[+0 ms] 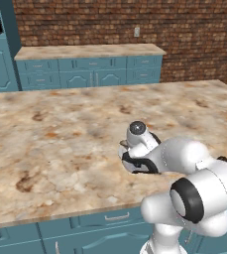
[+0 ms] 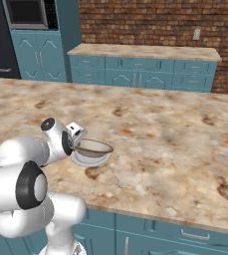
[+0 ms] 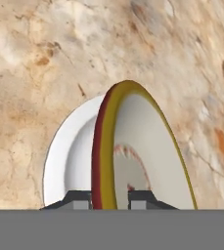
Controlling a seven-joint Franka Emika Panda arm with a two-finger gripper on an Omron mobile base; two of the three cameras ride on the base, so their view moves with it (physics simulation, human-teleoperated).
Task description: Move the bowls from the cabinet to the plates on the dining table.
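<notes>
A bowl (image 2: 93, 147) with a cream inside and a tan-brown rim is held tilted right over a small pale plate (image 2: 90, 160) near the front of the dining table (image 2: 160, 134). I cannot tell whether bowl and plate touch. My gripper (image 2: 78, 140) is shut on the bowl's near rim. In the hand view the rim of the bowl (image 3: 143, 141) runs edge-on between the two fingertips of the gripper (image 3: 109, 199), and the plate (image 3: 67, 161) shows behind it on the marble top (image 3: 45, 58). The cabinet is out of view.
Across the room a marble counter (image 2: 145, 52) over teal drawers stands against the brick wall, also seen in the left base view (image 1: 90, 51). A tall teal unit holds a microwave (image 2: 28, 12) at the far left. The table's front edge (image 1: 60, 216) lies close to the base.
</notes>
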